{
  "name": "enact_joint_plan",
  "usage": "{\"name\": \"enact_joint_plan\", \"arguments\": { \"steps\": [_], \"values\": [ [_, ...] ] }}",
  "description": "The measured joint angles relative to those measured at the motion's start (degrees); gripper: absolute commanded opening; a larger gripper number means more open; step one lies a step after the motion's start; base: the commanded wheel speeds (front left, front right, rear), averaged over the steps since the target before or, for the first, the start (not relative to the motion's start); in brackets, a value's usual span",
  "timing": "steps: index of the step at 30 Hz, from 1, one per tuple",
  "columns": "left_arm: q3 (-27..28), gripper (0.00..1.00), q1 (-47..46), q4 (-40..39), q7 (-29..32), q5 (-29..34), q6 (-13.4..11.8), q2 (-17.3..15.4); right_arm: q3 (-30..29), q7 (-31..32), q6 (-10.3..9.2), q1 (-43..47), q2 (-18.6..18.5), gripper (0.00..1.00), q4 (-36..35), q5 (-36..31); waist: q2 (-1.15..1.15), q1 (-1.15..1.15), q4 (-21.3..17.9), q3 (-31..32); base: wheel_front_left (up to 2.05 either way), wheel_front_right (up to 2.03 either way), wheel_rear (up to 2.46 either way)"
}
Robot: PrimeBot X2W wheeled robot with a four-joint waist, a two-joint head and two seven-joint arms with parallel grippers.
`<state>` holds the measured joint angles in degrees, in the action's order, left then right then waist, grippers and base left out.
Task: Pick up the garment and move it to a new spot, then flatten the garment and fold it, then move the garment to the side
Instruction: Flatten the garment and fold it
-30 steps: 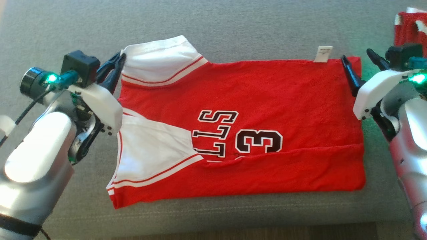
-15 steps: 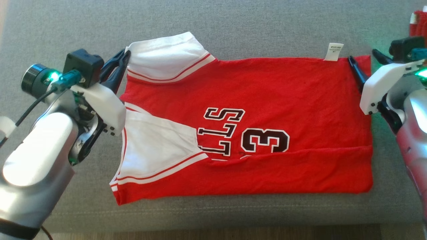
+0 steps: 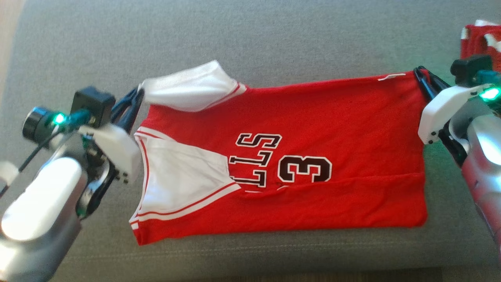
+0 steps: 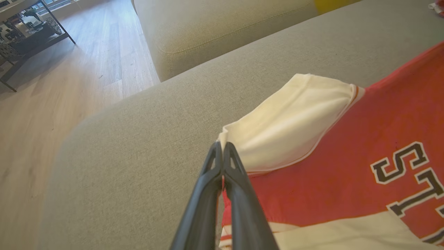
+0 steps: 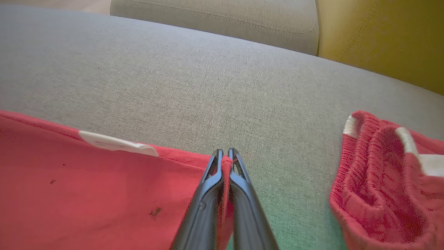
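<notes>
The garment (image 3: 297,137) is a red jersey with white sleeve panels and black lettering, spread sideways on the grey cushion (image 3: 250,35). Its near long edge is folded over. My left gripper (image 3: 135,98) is shut on the white sleeve corner at the far left (image 4: 277,118); in the left wrist view the fingertips (image 4: 222,152) pinch the sleeve's edge. My right gripper (image 3: 422,78) is shut on the far right red corner; the right wrist view shows red cloth (image 5: 104,194) squeezed between its fingers (image 5: 225,158). The far edge is lifted off the cushion, and the white label (image 5: 118,143) lies along that edge.
A second red and white garment (image 5: 385,177) (image 3: 479,35) lies bunched on the cushion just right of my right gripper. A beige cushion (image 4: 215,27) and a yellow one (image 5: 381,38) stand behind. Wooden floor (image 4: 52,104) drops off at the cushion's left end.
My right gripper has closed on the jersey's far right corner. My left gripper has moved a little toward me, and the sleeve and label have tipped up and toward me.
</notes>
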<state>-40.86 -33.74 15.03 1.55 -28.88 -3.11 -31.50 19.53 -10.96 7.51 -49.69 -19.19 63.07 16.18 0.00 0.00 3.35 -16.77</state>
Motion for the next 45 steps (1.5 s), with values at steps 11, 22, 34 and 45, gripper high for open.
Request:
{"name": "enact_joint_plan", "arguments": {
  "steps": [11,22,34,45],
  "values": [
    [1.6,0.00,8.9,-4.3,-0.9,-3.2,-3.0,-3.8,5.1,-1.7,0.00,9.0,-1.1,0.00,-6.4,7.8,0.00,-0.01,-1.2,5.7,0.00,0.00,0.00],
    [0.7,0.00,16.9,-12.5,1.5,-4.3,-3.5,-9.1,9.7,2.6,0.00,16.5,-6.4,0.00,-15.0,13.8,0.00,-0.01,-0.7,9.5,0.00,0.00,0.00],
    [-2.4,0.00,22.0,-16.2,5.0,-5.3,-1.4,-13.3,13.0,9.6,0.00,21.3,-11.2,0.00,-22.0,17.2,0.00,0.00,0.2,10.4,0.00,0.00,0.00],
    [-5.0,0.00,25.3,-17.3,8.9,-6.2,0.6,-15.8,15.1,17.8,0.00,26.5,-14.9,0.00,-29.8,22.3,0.00,0.00,-0.5,11.4,0.00,0.00,0.00]
  ]
}}
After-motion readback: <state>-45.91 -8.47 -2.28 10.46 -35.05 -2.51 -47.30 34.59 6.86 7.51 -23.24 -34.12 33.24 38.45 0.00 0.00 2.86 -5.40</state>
